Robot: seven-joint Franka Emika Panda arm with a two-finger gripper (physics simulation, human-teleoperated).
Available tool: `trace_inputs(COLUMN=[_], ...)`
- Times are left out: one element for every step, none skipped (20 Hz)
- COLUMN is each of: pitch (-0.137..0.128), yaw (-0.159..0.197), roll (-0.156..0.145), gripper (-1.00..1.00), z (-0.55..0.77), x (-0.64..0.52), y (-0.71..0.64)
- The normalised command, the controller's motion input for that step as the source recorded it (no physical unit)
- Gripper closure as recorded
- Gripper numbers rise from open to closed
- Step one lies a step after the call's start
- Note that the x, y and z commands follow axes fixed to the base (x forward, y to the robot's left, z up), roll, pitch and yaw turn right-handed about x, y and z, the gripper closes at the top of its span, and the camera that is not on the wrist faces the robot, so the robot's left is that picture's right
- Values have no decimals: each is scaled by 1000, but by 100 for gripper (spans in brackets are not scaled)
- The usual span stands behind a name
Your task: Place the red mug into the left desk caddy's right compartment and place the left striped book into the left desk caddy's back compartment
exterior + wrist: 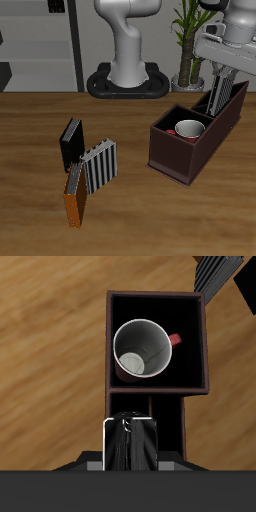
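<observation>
The dark brown left desk caddy (170, 152) stands on the table. The red mug (188, 129) sits upright inside its large square right compartment, and the wrist view shows the mug's pale inside (142, 349). My gripper (222, 78) hangs over the caddy's far end, shut on the left striped book (219, 97). The book hangs upright with its lower end still above the narrow back compartment. In the wrist view, the book's top edge (130, 446) shows between my fingers, above that narrow section.
Near the middle of the table a second striped book (100, 168) stands with a plain black book (70, 143) and an orange book (75, 197). A potted plant (188, 45) stands behind the caddy, beside the robot base (128, 80).
</observation>
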Motion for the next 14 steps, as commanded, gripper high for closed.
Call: trace_inputs(pitch=[-7, 5, -79, 41, -10, -44, 13, -56, -9, 11, -1, -16, -42, -15], yaw=[9, -17, 73, -12, -3, 18, -21, 30, 12, 33, -18, -7, 0, -15], roll=[27, -9, 83, -10, 6, 20, 16, 20, 1, 70, -27, 17, 9, 20], gripper=[100, 100, 100, 100, 100, 100, 100, 100, 100, 100, 100, 100, 100, 100], z=[-58, -32, -51, -86, -8, -43, -82, -22, -72, -37, -19, 1, 13, 37], x=[-40, 22, 70, 49, -79, 50, 144, -60, 90, 193, 86, 24, -17, 16], y=[5, -22, 126, -51, 35, -13, -12, 28, 0, 113, -44, 29, 2, 30])
